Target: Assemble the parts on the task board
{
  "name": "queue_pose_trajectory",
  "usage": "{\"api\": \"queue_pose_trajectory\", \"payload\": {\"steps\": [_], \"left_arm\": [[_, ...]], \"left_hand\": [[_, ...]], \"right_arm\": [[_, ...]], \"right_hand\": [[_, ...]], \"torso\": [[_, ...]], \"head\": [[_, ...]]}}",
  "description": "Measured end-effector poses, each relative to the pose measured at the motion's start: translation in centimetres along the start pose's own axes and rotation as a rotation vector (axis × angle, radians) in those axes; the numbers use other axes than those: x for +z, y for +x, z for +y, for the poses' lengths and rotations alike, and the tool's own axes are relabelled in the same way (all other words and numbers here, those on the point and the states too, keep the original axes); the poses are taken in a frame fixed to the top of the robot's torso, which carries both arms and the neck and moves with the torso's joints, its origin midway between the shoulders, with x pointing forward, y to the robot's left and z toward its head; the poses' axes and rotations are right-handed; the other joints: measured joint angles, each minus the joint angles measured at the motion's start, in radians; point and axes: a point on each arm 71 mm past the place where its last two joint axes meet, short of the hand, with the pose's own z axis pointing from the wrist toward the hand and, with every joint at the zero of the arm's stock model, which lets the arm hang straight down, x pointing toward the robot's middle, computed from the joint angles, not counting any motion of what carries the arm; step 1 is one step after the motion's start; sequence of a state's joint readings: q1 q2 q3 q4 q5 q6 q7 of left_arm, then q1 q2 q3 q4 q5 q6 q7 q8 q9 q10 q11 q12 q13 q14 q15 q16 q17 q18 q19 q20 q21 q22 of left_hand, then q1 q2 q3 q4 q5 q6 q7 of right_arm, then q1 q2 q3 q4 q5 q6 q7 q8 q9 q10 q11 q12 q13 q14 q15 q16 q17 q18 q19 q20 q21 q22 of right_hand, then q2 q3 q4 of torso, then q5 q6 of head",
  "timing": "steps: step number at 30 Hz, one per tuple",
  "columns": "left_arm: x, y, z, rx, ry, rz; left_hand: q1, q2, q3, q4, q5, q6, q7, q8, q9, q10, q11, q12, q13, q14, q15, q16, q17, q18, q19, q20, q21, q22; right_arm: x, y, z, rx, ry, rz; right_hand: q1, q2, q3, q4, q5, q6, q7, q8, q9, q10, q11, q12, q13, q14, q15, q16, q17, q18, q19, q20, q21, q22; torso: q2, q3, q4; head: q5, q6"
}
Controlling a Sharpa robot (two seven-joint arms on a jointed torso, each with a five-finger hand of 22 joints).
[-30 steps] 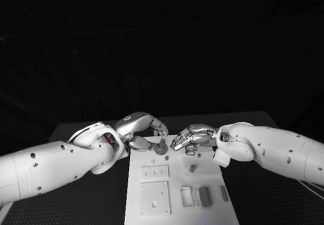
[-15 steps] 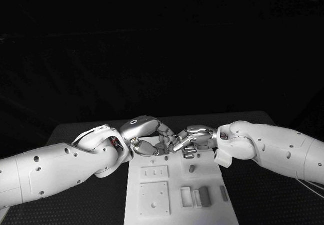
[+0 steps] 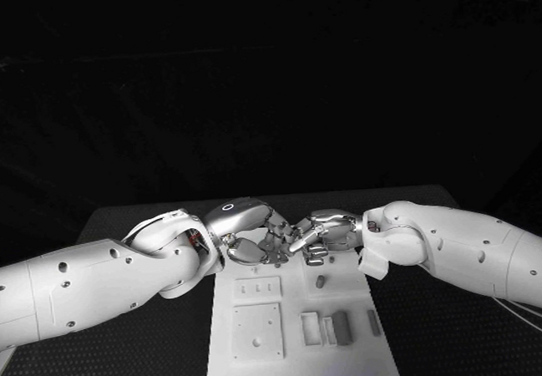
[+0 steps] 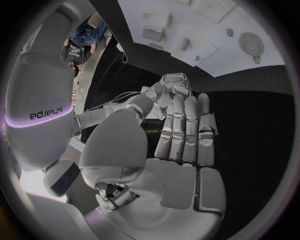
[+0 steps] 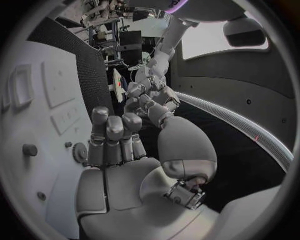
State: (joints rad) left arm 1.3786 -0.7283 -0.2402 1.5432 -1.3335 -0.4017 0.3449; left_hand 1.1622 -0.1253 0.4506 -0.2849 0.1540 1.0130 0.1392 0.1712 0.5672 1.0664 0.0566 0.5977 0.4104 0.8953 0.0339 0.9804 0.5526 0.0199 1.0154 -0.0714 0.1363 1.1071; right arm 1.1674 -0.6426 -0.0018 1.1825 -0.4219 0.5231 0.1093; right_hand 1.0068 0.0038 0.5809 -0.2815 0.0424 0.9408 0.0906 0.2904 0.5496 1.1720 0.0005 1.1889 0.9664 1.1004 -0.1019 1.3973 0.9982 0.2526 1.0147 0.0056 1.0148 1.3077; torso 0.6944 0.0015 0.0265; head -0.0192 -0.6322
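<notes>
Here my silver left hand (image 3: 251, 237) and silver right hand (image 3: 318, 234) meet, fingertips nearly touching, above the far end of the flat white plastic task board (image 3: 300, 347); whether either holds anything I cannot tell. Small grey parts (image 3: 341, 327) lie nearer me.

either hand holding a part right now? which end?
Cannot be told. Both the left robot hand and the right robot hand meet fingertip to fingertip above the task board's far end; any part between them is hidden.

Glossy white arms, dark screw holes, silver segmented left hand (image 3: 251, 233), right hand (image 3: 318, 234), "sharpa" marking
</notes>
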Motion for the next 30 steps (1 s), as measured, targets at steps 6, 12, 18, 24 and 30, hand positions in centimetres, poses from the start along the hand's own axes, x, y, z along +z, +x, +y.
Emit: {"api": "queue_pose_trajectory", "payload": {"steps": [6, 12, 18, 24, 30], "left_arm": [[-0.04, 0.08, 0.01, -0.006, -0.003, 0.013], [-0.09, 0.13, 0.07, -0.010, -0.006, 0.022], [-0.23, 0.15, 0.19, -0.013, -0.011, 0.031], [-0.25, 0.18, 0.22, -0.018, -0.014, 0.037], [-0.36, 0.18, 0.28, -0.026, -0.021, 0.042]], "left_hand": [[-0.030, 0.030, 0.004, 0.012, 0.000, 0.000, 0.000, 0.004, -0.007, -0.005, -0.005, 0.013, 0.008, -0.004, -0.004, 0.009, -0.003, -0.004, 0.000, 0.000, 0.000, 0.011], [-0.055, 0.055, 0.012, 0.030, 0.000, 0.000, 0.000, 0.004, -0.011, -0.012, -0.005, 0.018, 0.013, -0.007, -0.007, 0.014, -0.007, -0.004, 0.000, 0.000, 0.000, 0.019], [-0.061, 0.061, 0.014, 0.036, 0.000, 0.000, 0.000, 0.008, -0.013, -0.013, -0.005, 0.025, 0.016, -0.007, -0.007, 0.022, -0.008, -0.004, 0.000, 0.000, 0.000, 0.023], [-0.065, 0.073, 0.017, 0.039, 0.000, 0.000, 0.000, 0.008, -0.015, -0.013, -0.005, 0.030, 0.022, -0.007, -0.007, 0.030, -0.008, -0.004, 0.000, 0.000, 0.000, 0.029], [-0.068, 0.076, 0.017, 0.039, 0.000, 0.000, 0.000, 0.008, -0.020, -0.016, -0.008, 0.036, 0.027, -0.007, -0.007, 0.037, -0.007, -0.004, 0.003, -0.004, 0.000, 0.034]], "right_arm": [[0.02, 0.00, -0.02, 0.004, 0.002, 0.005], [-0.02, -0.10, -0.09, 0.006, 0.006, 0.005], [-0.09, -0.17, -0.13, 0.007, 0.008, 0.006], [-0.06, -0.18, -0.16, 0.008, 0.010, 0.009], [-0.14, -0.33, -0.25, 0.010, 0.014, 0.008]], "right_hand": [[0.000, 0.000, 0.003, -0.003, 0.000, -0.001, 0.001, 0.000, 0.000, -0.001, 0.001, 0.000, 0.000, 0.000, 0.000, 0.000, 0.000, -0.004, 0.000, 0.000, 0.000, 0.000], [0.000, 0.000, 0.003, -0.003, 0.000, -0.002, 0.002, -0.001, 0.001, 0.000, 0.002, 0.000, 0.000, 0.000, 0.000, 0.000, 0.000, -0.004, 0.000, 0.000, 0.000, 0.000], [0.000, 0.000, 0.003, -0.003, 0.000, -0.003, 0.003, -0.003, 0.001, -0.003, -0.001, 0.000, 0.001, -0.002, 0.002, 0.000, 0.000, -0.005, 0.000, 0.000, 0.000, 0.000], [0.000, 0.000, 0.003, -0.003, 0.000, -0.004, 0.004, -0.003, 0.001, -0.003, -0.001, 0.000, 0.001, -0.002, 0.002, 0.000, 0.000, -0.005, 0.000, 0.000, 0.000, 0.000], [0.000, 0.000, 0.003, -0.003, 0.000, -0.003, 0.002, -0.006, 0.001, -0.003, -0.001, 0.000, 0.001, -0.002, 0.002, 0.000, 0.001, -0.005, 0.000, 0.000, 0.000, 0.000]], "torso": [[0.000, -0.0005, -0.0001], [0.000, -0.0011, -0.0003], [0.000, -0.0011, 0.0001], [0.000, -0.0011, 0.0005], [0.000, -0.0013, 0.0005]], "head": [[-0.001, -0.002], [-0.003, -0.003], [-0.004, -0.006], [-0.005, -0.008], [-0.005, -0.010]]}}
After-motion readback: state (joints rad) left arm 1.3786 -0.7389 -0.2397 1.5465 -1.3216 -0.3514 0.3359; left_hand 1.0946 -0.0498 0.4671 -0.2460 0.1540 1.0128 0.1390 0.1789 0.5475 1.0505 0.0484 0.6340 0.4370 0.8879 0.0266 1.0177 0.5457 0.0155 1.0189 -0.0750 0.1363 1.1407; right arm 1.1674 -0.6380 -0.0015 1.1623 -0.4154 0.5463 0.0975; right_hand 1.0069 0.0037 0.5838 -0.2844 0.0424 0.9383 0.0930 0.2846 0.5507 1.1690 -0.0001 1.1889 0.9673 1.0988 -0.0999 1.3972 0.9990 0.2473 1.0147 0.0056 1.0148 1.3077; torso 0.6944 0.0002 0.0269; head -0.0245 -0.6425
